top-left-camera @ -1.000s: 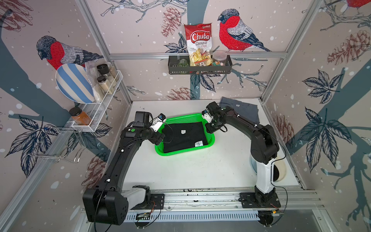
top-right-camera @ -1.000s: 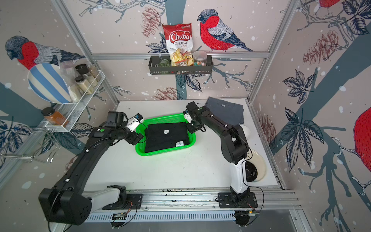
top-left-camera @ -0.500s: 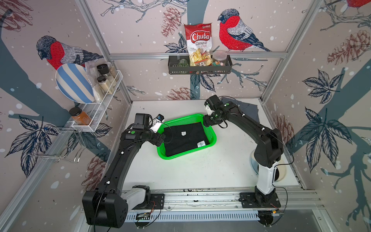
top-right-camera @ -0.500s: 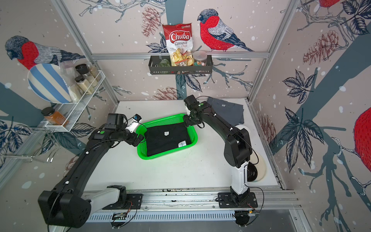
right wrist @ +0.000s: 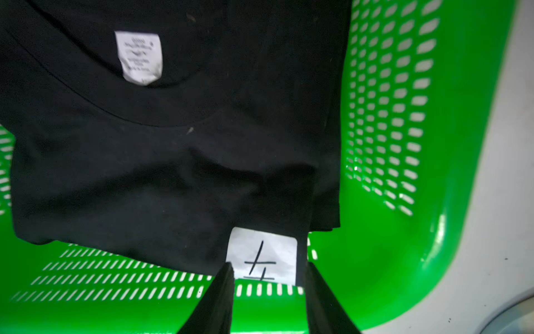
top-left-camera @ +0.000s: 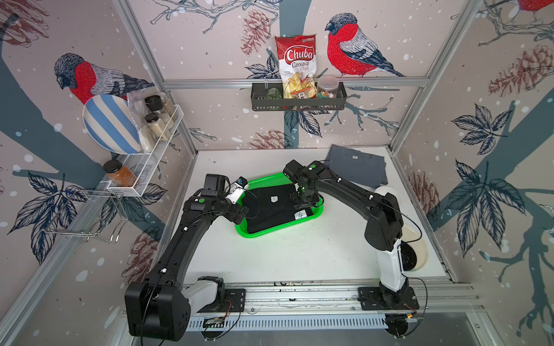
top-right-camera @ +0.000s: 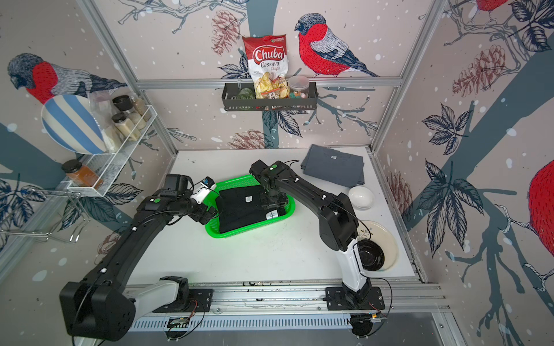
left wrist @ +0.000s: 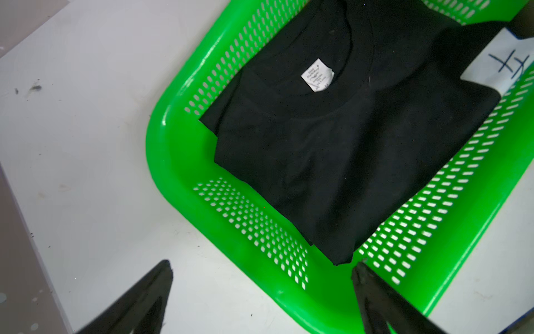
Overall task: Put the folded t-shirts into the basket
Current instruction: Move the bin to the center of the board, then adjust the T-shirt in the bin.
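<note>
Left gripper (left wrist: 261,263): jaws wide, empty, at the basket (left wrist: 179,162) corner.
Right gripper (right wrist: 269,264): jaws partly apart over the sticker (right wrist: 263,254), gripping nothing; tips possibly brushing cloth.
Black t-shirt (left wrist: 332,150): in basket, edges cut off in wrist views.
Grey t-shirt (top-left-camera: 356,167): on table (top-left-camera: 284,260), well apart.

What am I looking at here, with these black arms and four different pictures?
Two robot arms stand on a rail at the near edge of a white table: the left arm and the right arm. Two pictures are top views from two cameras overhead, at slightly different angles. The other two come from a small camera on each arm's wrist, looking out past its pincers.

On the table sits a green basket with a folded black t-shirt inside. A folded grey t-shirt lies apart from it, in the far corner on the right arm's side.

The left gripper hovers wide open at a basket corner. The right gripper hangs over the basket, jaws partly apart, near a white sticker. Neither appears to hold anything.
</note>
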Robot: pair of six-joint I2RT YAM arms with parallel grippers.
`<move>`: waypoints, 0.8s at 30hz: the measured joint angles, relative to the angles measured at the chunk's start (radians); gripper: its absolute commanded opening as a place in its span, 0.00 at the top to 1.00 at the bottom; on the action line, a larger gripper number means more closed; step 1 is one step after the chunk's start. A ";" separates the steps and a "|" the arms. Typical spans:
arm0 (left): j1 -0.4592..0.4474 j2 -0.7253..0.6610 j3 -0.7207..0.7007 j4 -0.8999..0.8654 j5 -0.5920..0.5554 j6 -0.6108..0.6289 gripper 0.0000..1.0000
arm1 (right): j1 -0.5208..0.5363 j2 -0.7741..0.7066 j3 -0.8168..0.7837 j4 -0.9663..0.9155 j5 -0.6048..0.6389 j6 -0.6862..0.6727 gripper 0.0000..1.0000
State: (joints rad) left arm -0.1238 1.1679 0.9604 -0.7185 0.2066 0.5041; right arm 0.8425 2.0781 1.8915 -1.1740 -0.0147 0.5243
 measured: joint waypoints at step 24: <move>-0.071 0.027 -0.188 0.192 -0.183 0.150 0.05 | -0.021 0.047 0.182 -0.052 -0.063 -0.029 0.86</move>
State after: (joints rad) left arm -0.1951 1.1950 0.7723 -0.5270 0.0235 0.6537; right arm 0.8211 2.1254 2.0735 -1.2263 -0.0776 0.4950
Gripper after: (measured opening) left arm 0.951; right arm 0.147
